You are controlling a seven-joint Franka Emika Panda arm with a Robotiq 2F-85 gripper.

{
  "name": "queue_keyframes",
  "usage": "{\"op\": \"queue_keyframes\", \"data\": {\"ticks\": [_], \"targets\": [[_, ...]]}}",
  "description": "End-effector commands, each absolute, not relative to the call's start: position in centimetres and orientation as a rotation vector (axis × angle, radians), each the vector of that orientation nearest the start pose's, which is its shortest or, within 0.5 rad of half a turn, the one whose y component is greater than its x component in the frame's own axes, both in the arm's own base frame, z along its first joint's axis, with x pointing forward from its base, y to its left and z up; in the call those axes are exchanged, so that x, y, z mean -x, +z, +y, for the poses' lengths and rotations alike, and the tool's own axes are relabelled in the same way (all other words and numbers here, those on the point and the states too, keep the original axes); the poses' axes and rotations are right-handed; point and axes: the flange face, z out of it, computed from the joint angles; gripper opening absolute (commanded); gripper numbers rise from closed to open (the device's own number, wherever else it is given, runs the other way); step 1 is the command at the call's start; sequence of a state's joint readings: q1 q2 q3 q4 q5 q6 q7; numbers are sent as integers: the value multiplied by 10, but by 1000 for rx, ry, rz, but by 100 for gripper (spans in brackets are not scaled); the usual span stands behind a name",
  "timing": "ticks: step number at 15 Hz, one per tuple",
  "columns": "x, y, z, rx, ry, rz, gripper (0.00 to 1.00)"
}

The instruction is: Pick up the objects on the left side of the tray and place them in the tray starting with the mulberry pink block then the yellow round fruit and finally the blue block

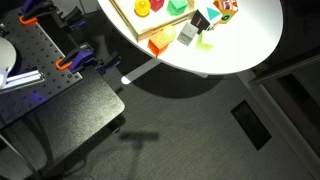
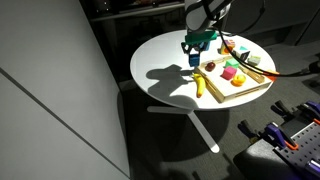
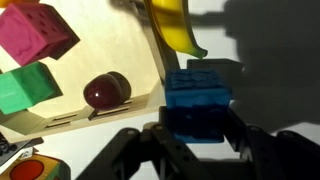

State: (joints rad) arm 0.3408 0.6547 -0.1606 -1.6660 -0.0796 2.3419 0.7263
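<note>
My gripper (image 3: 197, 135) is closed around the blue block (image 3: 197, 100), with a finger against each side. The block is above the white table just outside the wooden rim of the tray (image 3: 110, 45). In an exterior view the gripper (image 2: 196, 48) is at the tray's (image 2: 222, 97) far corner with the blue block (image 2: 192, 58) under it. The mulberry pink block (image 3: 35, 32) lies in the tray, also visible in an exterior view (image 2: 228, 73). The yellow round fruit (image 1: 143, 8) lies in the tray (image 1: 130, 28).
A yellow banana (image 3: 175, 25) lies on the table alongside the tray rim just beyond the blue block. A green block (image 3: 22, 88) and a dark red round fruit (image 3: 107, 90) are in the tray. An orange block (image 1: 158, 44) and several other blocks sit near the table's edge (image 1: 200, 68).
</note>
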Motion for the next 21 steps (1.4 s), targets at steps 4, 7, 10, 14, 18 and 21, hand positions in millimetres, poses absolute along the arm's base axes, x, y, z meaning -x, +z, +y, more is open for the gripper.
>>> {"op": "queue_keyframes", "data": {"ticks": [4,7,10,14,18,21], "targets": [[-635,259,108,3245,-128,749,31],[-622,255,96,3257,-98,756,31],[-610,240,86,3244,-58,757,31],[-596,217,80,3210,-56,749,31],[-586,211,79,3187,-84,736,79],[-582,215,79,3184,-88,728,95]]}}
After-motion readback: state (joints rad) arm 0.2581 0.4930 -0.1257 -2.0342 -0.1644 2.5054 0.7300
